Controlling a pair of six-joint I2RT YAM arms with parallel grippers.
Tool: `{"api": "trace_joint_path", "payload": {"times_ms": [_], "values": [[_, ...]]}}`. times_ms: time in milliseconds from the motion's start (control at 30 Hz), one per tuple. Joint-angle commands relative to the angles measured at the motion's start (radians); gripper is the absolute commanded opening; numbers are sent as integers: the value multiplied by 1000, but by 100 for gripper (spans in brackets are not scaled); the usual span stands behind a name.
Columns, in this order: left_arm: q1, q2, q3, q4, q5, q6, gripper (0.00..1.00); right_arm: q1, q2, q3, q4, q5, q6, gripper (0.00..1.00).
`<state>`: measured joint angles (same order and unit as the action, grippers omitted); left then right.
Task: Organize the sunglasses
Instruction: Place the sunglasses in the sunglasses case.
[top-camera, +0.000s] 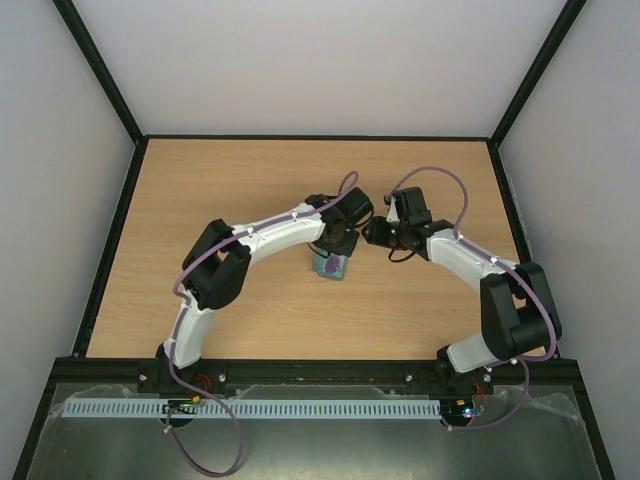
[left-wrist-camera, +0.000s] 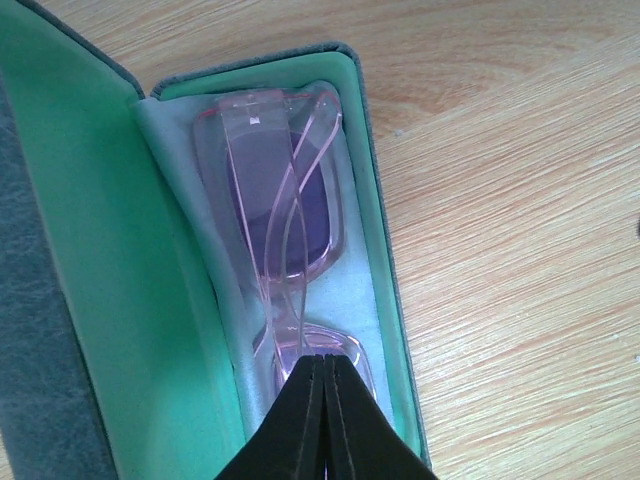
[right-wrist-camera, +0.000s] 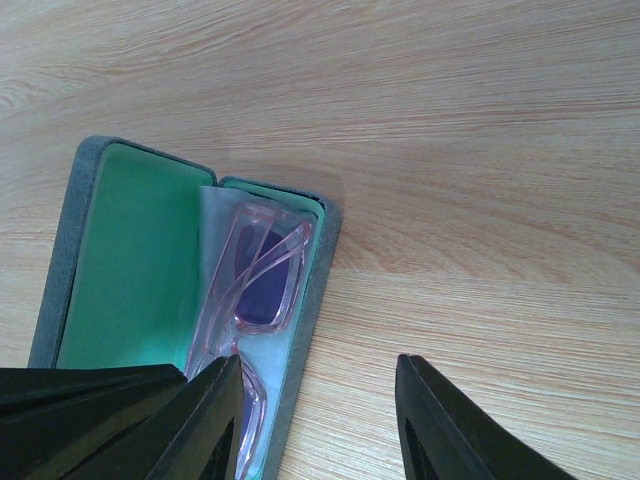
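Note:
The sunglasses (left-wrist-camera: 285, 200), with a translucent pink frame and purple lenses, lie folded inside the open blue-grey case (left-wrist-camera: 70, 250) with a green lining, on a light-blue cloth (left-wrist-camera: 355, 300). My left gripper (left-wrist-camera: 327, 360) is shut, its tips right over the near lens, with nothing visibly between the jaws. In the right wrist view the sunglasses (right-wrist-camera: 262, 270) and the case (right-wrist-camera: 130, 260) lie to the left. My right gripper (right-wrist-camera: 320, 362) is open and empty, straddling the case's right edge and bare wood. In the top view the case (top-camera: 330, 266) sits mid-table under the left gripper (top-camera: 335, 245).
The wooden table (top-camera: 250, 190) is bounded by a black frame and white walls. The right gripper (top-camera: 372, 235) hovers close to the left one, just right of the case. The case lid lies open flat to the left of the tray part.

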<state>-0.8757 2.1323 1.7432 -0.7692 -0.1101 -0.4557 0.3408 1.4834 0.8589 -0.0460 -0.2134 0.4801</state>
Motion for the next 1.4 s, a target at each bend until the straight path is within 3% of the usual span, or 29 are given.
{"api": "trace_joint_path", "payload": {"times_ms": [0,1367], "values": [[-8,-16,23,-19,-17,-10,2,6,-5,-16,1,-15,2,43],[-29,54,-20,20,-105,-30,2,20,5,-17,14,-9,-1,43]]}}
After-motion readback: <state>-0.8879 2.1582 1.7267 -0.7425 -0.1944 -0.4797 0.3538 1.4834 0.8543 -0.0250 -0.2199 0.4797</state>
